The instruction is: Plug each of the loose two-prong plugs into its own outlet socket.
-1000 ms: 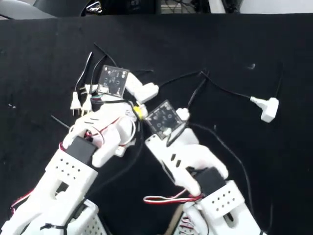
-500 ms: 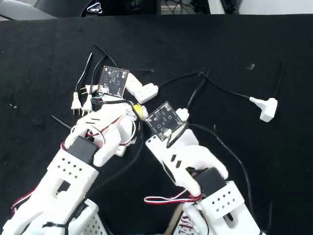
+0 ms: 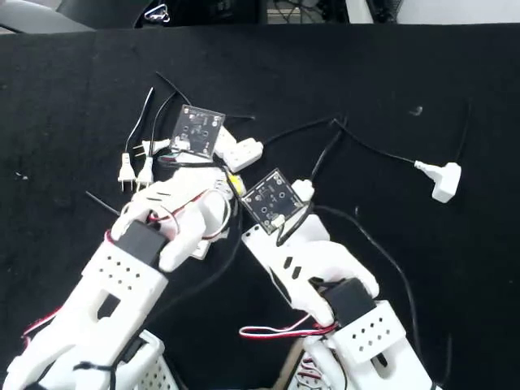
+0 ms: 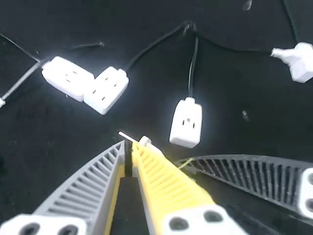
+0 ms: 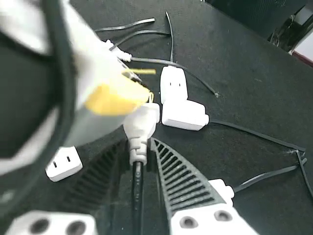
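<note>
1. Two white arms reach in from the near edge of a black surface (image 3: 366, 73) and meet at its middle, close together.
2. The right claw (image 5: 138, 142) is clamped on a white plug (image 5: 141, 121). The plug's black cord (image 5: 137, 191) runs back between the fingers.
3. The left claw (image 4: 131, 147), one finger yellow and one grey, has its fingers pressed together. Its yellow tip sits just beside the head of the plug. A thin pale sliver shows at the tip, and I cannot tell whether it is gripped.
4. The paired sockets (image 4: 105, 90), two white blocks touching at an angle, lie just beyond the claws with their slots facing up.
5. A single socket (image 4: 186, 122) lies near them, towards the right arm, slots also showing.
6. Three loose plugs (image 3: 126, 171) lie in a cluster to the left of the left arm, their thin cords trailing away.
7. A far plug (image 3: 443, 180) sits in a socket, well apart, near the right edge.
8. Black cords (image 3: 357, 142) cross the middle of the surface between the sockets and the far plug.
9. The far strip and the left side of the surface are open cloth.
</note>
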### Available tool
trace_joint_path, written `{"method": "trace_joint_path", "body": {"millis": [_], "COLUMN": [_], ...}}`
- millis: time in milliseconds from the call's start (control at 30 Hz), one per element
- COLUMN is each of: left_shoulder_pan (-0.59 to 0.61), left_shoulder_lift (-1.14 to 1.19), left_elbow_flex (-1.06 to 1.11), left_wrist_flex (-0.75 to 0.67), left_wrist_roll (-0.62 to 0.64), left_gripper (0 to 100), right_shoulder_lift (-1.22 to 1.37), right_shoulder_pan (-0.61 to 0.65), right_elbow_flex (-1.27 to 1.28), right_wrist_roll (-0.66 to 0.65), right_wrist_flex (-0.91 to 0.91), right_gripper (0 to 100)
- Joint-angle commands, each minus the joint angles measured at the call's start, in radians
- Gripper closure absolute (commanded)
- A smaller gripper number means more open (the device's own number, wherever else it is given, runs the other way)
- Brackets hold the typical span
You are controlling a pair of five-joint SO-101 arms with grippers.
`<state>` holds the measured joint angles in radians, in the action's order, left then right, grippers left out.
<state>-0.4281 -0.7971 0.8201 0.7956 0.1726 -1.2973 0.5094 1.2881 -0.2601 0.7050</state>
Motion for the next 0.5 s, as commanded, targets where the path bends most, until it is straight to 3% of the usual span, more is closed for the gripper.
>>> {"method": "trace_joint_path", "body": {"millis": [0, 467], "left_shoulder_pan": [-0.012, 0.087], "left_shoulder_lift": [0.040, 0.015], "left_elbow_flex": [-0.064, -0.077], "left_wrist_flex": [-0.009, 0.000], "left_wrist_roll": [-0.012, -0.011], "left_gripper": [97, 97], "right_shoulder_lift": [-0.025, -0.025], "right_shoulder_pan": [-0.002, 0.000], "right_elbow_flex": [-0.016, -0.013], "right_wrist_roll": [0.009, 0.009], "right_wrist_flex": [0.003, 0.003], "right_gripper": [98.8, 98.8]}}
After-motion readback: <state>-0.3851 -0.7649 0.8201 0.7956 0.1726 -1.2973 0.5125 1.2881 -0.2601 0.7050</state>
